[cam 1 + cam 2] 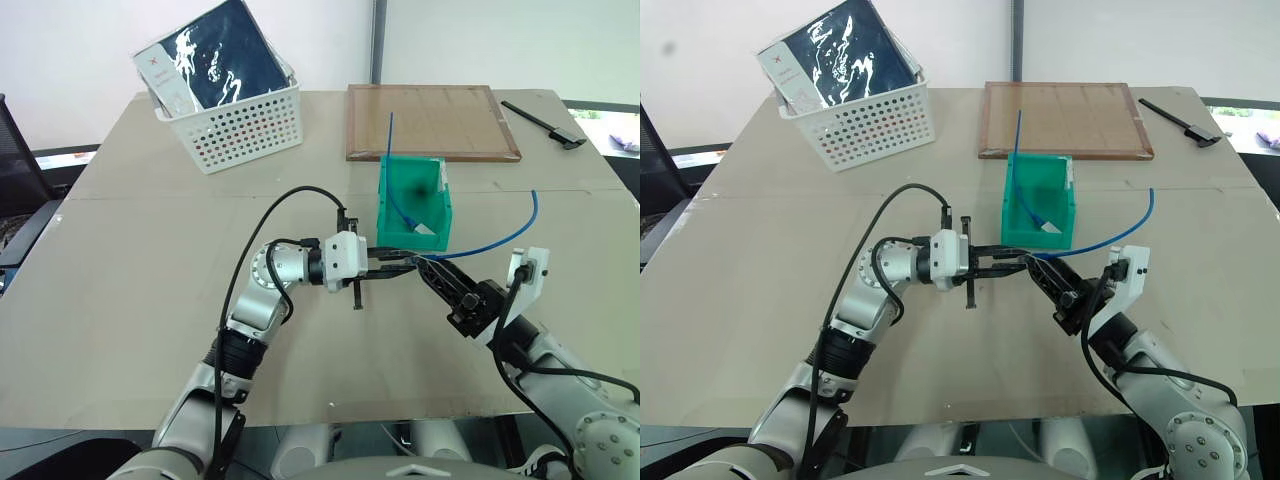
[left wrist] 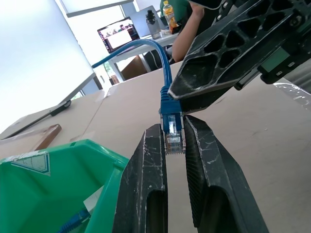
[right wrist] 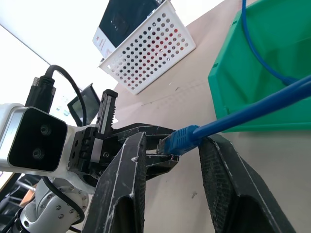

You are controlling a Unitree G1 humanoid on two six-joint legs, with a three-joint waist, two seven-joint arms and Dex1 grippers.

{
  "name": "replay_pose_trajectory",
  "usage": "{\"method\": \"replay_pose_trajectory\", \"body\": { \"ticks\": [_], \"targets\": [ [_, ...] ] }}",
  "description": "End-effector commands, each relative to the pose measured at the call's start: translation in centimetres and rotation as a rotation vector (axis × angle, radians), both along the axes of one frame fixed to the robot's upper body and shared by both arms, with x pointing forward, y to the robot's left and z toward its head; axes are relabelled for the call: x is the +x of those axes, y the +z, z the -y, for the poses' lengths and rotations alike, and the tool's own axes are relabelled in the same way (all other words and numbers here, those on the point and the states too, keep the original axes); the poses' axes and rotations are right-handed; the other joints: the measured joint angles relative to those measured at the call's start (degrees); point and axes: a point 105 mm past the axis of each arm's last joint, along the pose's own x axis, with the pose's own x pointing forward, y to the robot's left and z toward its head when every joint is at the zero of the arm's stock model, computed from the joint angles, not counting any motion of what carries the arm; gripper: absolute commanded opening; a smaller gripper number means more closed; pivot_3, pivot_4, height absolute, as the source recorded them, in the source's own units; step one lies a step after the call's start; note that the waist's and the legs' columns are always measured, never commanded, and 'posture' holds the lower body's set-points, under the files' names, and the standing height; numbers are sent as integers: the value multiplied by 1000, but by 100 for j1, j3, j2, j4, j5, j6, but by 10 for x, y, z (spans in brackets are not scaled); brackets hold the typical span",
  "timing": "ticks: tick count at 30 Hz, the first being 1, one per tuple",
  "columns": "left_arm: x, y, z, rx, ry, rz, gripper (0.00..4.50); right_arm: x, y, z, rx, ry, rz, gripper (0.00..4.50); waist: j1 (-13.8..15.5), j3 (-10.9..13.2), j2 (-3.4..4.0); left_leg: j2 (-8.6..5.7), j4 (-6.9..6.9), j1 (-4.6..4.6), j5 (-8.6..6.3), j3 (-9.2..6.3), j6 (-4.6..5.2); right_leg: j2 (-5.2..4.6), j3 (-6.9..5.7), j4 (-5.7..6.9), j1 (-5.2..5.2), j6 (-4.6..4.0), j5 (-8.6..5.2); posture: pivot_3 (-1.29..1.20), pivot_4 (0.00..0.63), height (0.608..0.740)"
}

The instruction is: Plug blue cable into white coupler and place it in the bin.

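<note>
While the left gripper (image 1: 400,262) is pinching the blue cable (image 1: 500,242) plug at frame centre, below the green bin (image 1: 413,203), the right gripper (image 3: 172,160) is straddling that plug, slightly spread. Judged step: regrasping; next, locating the coupler.

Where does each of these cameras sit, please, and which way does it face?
Left and right eye views: on the head, looking forward and down over both arms at the table, the green bin and the white basket.
Left wrist view: along the left gripper, shut on the blue cable's plug; the right gripper crosses above.
Right wrist view: along the right gripper, facing the left gripper's housing and the basket.
Shared: all show the plug and the bin.
</note>
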Motion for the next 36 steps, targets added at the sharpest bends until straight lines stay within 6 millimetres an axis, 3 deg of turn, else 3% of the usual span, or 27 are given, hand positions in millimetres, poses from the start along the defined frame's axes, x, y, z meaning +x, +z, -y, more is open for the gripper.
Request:
{"method": "replay_pose_trajectory", "body": {
  "ticks": [1, 2, 11, 13, 14, 15, 20, 25, 29, 33, 36],
  "targets": [
    [-4, 9, 2, -30, -4, 47, 0, 0, 10, -2, 23, 17, 36, 670, 4, 0, 0, 0, 0, -1, 0, 0, 0, 0, 0, 0, 0, 0, 0, 0, 150, 740],
    [-4, 10, 2, -31, -3, 50, 0, 1, 10, -2, 22, 22, 37, 78, 2, 0, 0, 0, 0, -1, 0, 0, 0, 0, 1, -1, 0, 0, 0, 0, 150, 740],
    [-5, 12, -3, -34, 21, 40, 0, 2, 13, -3, 12, 57, 44, 21, 0, 0, 0, 0, 0, 0, 0, 1, 0, 0, 3, 0, -1, 0, 0, 0, 150, 740],
    [-2, 14, -11, -45, 53, -11, 1088, 2, 14, -3, 8, 69, 50, 0, -7, 0, 0, 1, 0, 0, 0, 1, 0, 1, 2, 0, -1, 0, 0, 0, 150, 740],
    [1, 15, -18, -50, 84, -31, 1413, 2, 14, -3, 6, 74, 53, 0, -18, 0, 0, 1, 0, 0, 0, 1, 0, 1, 2, 0, -1, 0, 0, 0, 150, 740],
    [4, 15, -28, -44, 119, -56, 1728, 3, 15, -3, 2, 78, 56, 0, -41, 0, 0, 2, -1, 0, 0, 0, 0, 2, 2, 0, -1, 0, 0, 0, 150, 740],
    [15, 21, -79, -60, 319, -218, 4222, 7, 16, 1, -18, 94, 73, 0, -129, 2, 2, 9, -3, 1, 0, 0, 0, 7, 3, 0, -2, 1, -1, 0, 150, 740],
    [19, 18, -158, -61, 614, -360, 4222, 15, 14, -1, -27, 131, 88, 0, -159, 4, 3, 16, -4, 3, 0, 2, 0, 15, 5, 0, -4, 1, -2, 0, 150, 740],
    [16, 13, -197, -25, 746, -395, 4222, 19, 10, -7, -31, 170, 91, 0, -100, 6, 3, 19, -6, 0, -1, 0, 0, 19, 3, -1, -10, -1, -2, 0, 150, 740],
    [18, 0, -214, 33, 787, -397, 4222, 22, 8, -13, -39, 197, 99, 0, -85, 6, 3, 16, -4, 0, -1, 5, -1, 16, 8, -2, -9, -1, -2, 0, 150, 740],
    [19, -11, -215, 72, 776, -403, 4222, 23, 8, -14, -42, 204, 105, 0, -104, 6, 2, 16, -5, -1, -1, 6, -1, 16, 9, -2, -10, -2, -1, 0, 150, 740]
  ]
}}
